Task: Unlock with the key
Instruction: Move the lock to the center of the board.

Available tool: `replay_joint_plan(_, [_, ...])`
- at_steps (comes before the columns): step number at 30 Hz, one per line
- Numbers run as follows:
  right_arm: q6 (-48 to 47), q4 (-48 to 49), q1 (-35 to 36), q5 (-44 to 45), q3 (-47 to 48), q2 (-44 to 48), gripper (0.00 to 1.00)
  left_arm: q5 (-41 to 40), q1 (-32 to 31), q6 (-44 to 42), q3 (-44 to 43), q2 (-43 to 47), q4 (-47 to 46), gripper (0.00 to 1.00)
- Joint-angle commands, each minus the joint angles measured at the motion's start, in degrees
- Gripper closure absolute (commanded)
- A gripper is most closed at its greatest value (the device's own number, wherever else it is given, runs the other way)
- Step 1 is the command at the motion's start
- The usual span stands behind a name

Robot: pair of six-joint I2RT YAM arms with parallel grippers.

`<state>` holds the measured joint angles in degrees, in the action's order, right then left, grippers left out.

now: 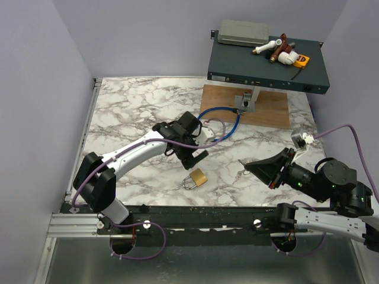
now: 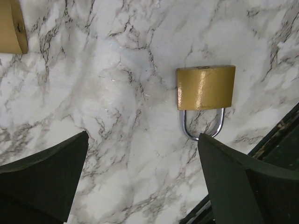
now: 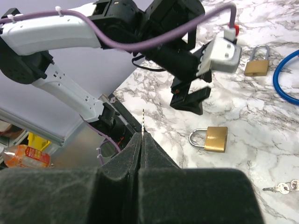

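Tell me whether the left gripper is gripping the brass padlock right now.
No: the left gripper has its fingers wide apart, and the brass padlock lies flat on the marble table, not clamped between them.

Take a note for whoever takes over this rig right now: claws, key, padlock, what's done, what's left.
Left claw open, empty, above the brass padlock lying flat on the marble table.
Right claw shut on the key, blade poking past its tips.
Done: key in grip. To do: steady padlock, insert key, turn; shackle looks closed.
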<state>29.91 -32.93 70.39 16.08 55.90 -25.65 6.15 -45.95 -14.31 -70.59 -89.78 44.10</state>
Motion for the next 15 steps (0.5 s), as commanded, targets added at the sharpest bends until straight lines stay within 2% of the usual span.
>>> replay_joint_plan(1, [-1.4, -0.1, -0.2, 1.1, 1.1, -0.5, 0.99, 9.4, 3.1, 13.6, 0.9, -1.0, -0.7, 0.02])
replay_joint_plan(9, [-1.2, -0.8, -0.3, 1.8, 1.6, -0.3, 0.99, 6.5, 1.3, 22.9, 7.5, 2.5, -13.7, 0.02])
replay_joint_plan(14, [-0.4, -1.4, -0.2, 2.4, 0.8, -0.3, 0.99, 9.8, 4.2, 25.2, 3.7, -0.2, -11.1, 0.02])
replay_joint_plan(15, [-0.4, -1.5, -0.2, 2.3, 0.8, -0.4, 0.99, 14.9, 6.0, 24.3, 4.4, 0.6, -11.9, 0.02])
